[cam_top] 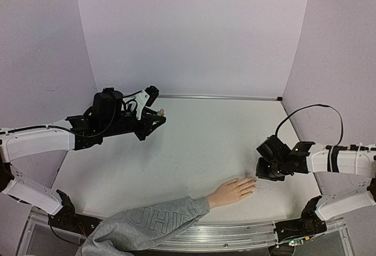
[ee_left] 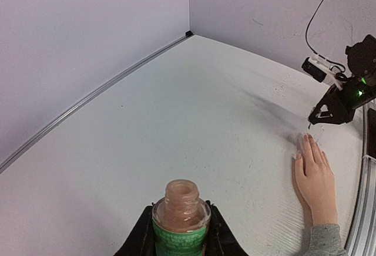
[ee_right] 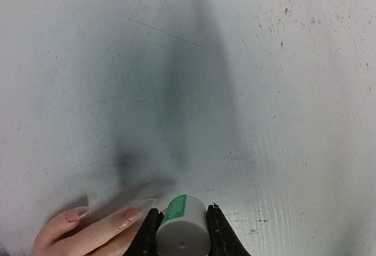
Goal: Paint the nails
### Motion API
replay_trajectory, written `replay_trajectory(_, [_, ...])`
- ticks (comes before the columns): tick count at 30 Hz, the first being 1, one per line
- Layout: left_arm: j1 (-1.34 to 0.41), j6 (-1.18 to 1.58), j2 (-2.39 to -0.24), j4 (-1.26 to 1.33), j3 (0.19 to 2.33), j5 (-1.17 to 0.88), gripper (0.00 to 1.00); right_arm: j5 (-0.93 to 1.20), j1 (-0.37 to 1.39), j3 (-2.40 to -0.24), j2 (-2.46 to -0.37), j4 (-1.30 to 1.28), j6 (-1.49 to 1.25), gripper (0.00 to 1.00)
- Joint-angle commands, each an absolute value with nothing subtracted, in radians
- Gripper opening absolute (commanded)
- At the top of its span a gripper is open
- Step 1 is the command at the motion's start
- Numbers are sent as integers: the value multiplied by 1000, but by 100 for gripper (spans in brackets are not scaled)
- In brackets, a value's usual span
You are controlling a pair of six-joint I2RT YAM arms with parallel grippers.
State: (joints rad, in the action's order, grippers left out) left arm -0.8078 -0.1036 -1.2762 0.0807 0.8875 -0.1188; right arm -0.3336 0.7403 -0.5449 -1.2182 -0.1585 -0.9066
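Note:
The flesh-coloured mannequin hand (cam_top: 232, 192) lies flat near the table's front edge, with a grey sweatshirt sleeve (cam_top: 147, 225). Its pale nails (ee_right: 134, 214) show at the lower left of the right wrist view, and its fingers show in the left wrist view (ee_left: 314, 171). My right gripper (cam_top: 259, 171) is shut on the white cap (ee_right: 183, 232) with a green label, right at the fingertips. The brush tip (ee_left: 309, 124) points down just above them. My left gripper (cam_top: 157, 117) is shut on the open polish bottle (ee_left: 180, 212), held up at the far left.
Lilac walls enclose the white table (cam_top: 200, 144) on three sides. A black cable (cam_top: 311, 110) loops over the right arm. The metal front rail (cam_top: 235, 235) runs under the sleeve.

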Motion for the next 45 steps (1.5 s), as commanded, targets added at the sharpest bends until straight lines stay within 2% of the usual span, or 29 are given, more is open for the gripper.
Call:
replay_trajectory(1, [-803,-100,-1240,135,892,-110,0,-310,738,-557,-1137,-215,-860,0])
replay_trajectory(12, [-802,-92,-1233,135,891,-120,0,-230,738,-545,-1152,-184,-816,0])
replay_trajectory(45, [-802,-100,-1252,135,899,-112,0,-272,738,-546,-1244,-167,-871,0])
